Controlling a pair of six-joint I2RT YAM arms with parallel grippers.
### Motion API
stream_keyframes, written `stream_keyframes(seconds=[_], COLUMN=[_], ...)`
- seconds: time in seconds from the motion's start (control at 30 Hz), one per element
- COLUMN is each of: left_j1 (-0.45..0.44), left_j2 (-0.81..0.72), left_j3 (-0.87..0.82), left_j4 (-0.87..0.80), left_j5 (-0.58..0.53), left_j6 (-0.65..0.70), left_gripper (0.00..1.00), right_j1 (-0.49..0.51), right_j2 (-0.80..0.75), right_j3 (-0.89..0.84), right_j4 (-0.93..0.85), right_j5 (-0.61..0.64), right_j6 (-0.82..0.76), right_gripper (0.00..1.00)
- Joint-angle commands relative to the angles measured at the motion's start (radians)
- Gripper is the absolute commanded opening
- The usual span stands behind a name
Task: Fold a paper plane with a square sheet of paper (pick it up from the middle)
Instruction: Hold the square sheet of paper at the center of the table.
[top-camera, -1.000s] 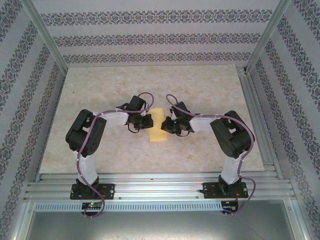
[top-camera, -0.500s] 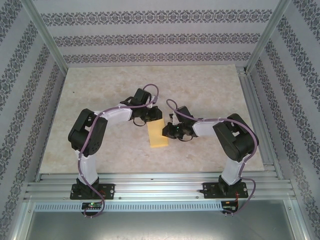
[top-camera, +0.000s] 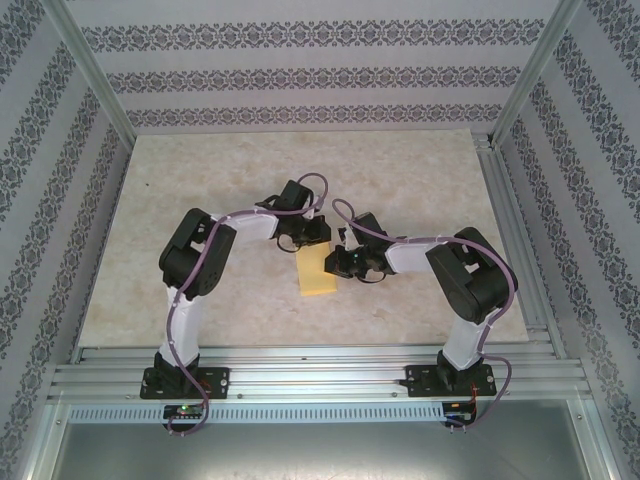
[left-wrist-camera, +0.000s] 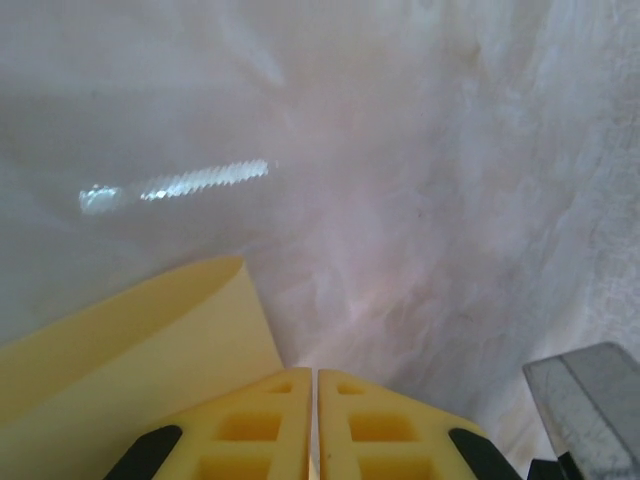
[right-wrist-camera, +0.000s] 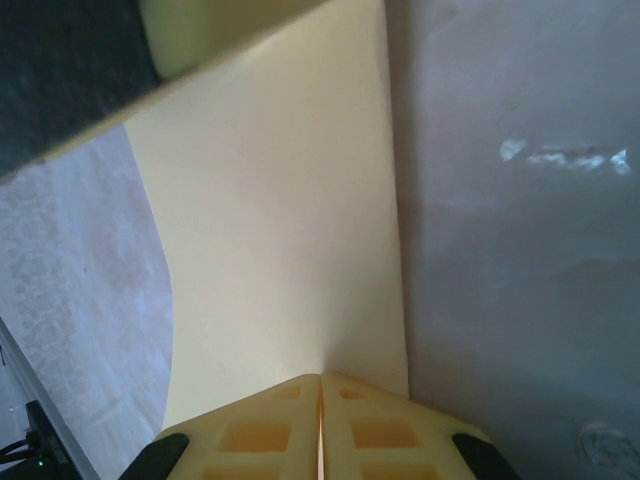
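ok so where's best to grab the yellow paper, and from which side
Likely its long right edge, mid-length, low from the right, as the right tool does: the paper lies as a thin narrow strip, so only an edge can be pinched.

1 overhead, 2 close-ups, paper (top-camera: 318, 273) shared
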Motion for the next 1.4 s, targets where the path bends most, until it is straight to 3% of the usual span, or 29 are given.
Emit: stream_keyframes(seconds=[0.0, 0.67, 1.0, 1.17, 1.37], left_j1=[-0.003, 0.045, 0.062, 0.062, 0.062], left_j2=[0.022, 0.073, 0.088, 0.089, 0.089], left_j3=[0.038, 0.046, 0.047, 0.020, 0.014], left_j4=[-0.002, -0.013, -0.001, 0.004, 0.009], left_j5=[-0.051, -0.078, -0.021, 0.008, 0.020], left_j6=[0.028, 0.071, 0.089, 0.084, 0.073], left_gripper=[0.11, 0.10, 0.10, 0.09, 0.09], right_j1=[0.009, -0.004, -0.010, -0.023, -0.028], right_j2=[0.022, -0.020, -0.054, -0.103, -0.026], right_j3=[-0.031, -0.013, -0.006, 0.054, 0.148], right_j4=[-0.042, -0.095, -0.076, -0.050, -0.078], right_j5=[-0.008, -0.023, -0.053, -0.010, 0.096], right_j6=[-0.005, -0.040, -0.022, 0.025, 0.039], right_gripper=[0.10, 0.10, 0.10, 0.12, 0.12])
